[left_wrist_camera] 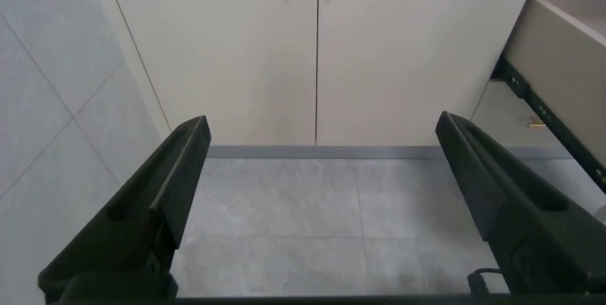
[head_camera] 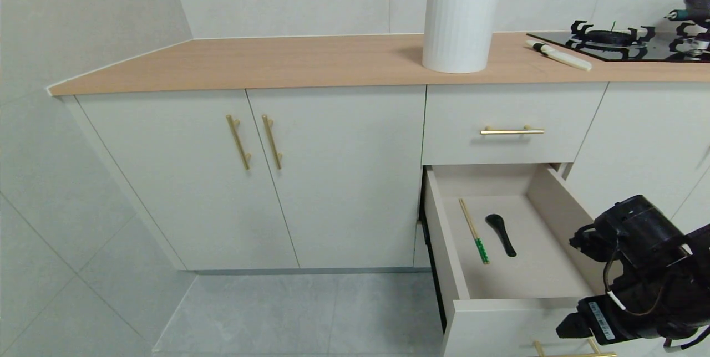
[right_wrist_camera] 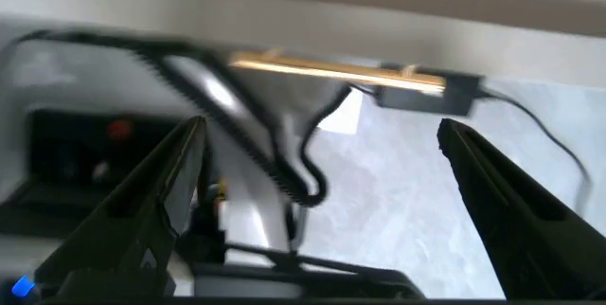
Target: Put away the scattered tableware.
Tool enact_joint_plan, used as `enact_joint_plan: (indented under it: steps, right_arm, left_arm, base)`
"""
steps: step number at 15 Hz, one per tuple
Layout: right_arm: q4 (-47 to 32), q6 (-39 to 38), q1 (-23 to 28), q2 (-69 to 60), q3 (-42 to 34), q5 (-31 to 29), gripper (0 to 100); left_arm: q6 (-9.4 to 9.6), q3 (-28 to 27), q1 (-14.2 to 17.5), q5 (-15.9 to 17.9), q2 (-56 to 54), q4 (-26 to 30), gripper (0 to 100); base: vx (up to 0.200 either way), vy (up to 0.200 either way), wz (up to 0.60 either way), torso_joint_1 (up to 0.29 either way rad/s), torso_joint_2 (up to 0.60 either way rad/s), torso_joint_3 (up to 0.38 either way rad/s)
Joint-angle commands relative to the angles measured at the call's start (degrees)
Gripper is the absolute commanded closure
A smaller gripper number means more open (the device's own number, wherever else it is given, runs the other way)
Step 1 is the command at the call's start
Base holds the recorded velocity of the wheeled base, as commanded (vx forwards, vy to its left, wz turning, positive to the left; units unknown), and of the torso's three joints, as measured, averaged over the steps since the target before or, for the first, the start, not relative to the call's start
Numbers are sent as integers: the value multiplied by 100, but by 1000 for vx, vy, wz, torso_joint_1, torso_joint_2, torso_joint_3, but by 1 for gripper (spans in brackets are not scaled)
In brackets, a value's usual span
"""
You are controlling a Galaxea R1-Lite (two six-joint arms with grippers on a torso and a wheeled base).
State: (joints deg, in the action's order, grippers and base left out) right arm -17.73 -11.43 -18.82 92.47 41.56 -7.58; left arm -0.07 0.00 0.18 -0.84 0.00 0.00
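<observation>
The left fingers [left_wrist_camera: 180, 182] stand wide apart, holding nothing, over the floor [left_wrist_camera: 303, 220] before the cabinet doors [left_wrist_camera: 379, 49]. The right fingers [right_wrist_camera: 175, 191] are likewise spread and bare, close to a gold handle [right_wrist_camera: 336, 70]. The open drawer [head_camera: 444, 235] holds green-tipped chopsticks [head_camera: 474, 232] and a black spoon [head_camera: 501, 233], side by side and not touching. On the tabletop [head_camera: 277, 60] stand a white ribbed jar [head_camera: 459, 16] and a pale knife [head_camera: 557, 55]. A white label [head_camera: 600, 315] on the right arm is too small to read.
</observation>
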Motion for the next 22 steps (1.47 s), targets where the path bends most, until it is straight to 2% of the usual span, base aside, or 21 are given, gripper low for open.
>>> enact_joint_plan:
  steps: [1,6,10,14,15,19,22]
  right_arm:
    - [155,-25,10,316,-34,-85,0]
    - [612,-61,239,360,-78,-77,0]
    - [1676,-43,247,588,-394,-103,0]
    - [2124,-8,353,791,-341,-94,0]
    - [2493,10,353,940,-315,-103,0]
    - [3231,449,467,1529,98,-85,0]
    - [3416,467,581,1959,661,-94,0]
  left_arm:
    - [-1,0,-1,-4,0,0,0]
    - [-10,0,-1,-4,0,0,0]
    - [-1,0,-1,-4,0,0,0]
    - [-1,0,-1,-4,0,0,0]
    - [-1,0,-1,-4,0,0,0]
    - [-1,0,-1,-4,0,0,0]
    - [-10,0,-1,-4,0,0,0]
  base:
    - [0,0,0,0,0,0]
    - [0,0,0,0,0,0]
    - [0,0,0,0,0,0]
    - [0,0,0,0,0,0]
    - [0,0,0,0,0,0]
    - [0,0,0,0,0,0]
    - [0,0,0,0,0,0]
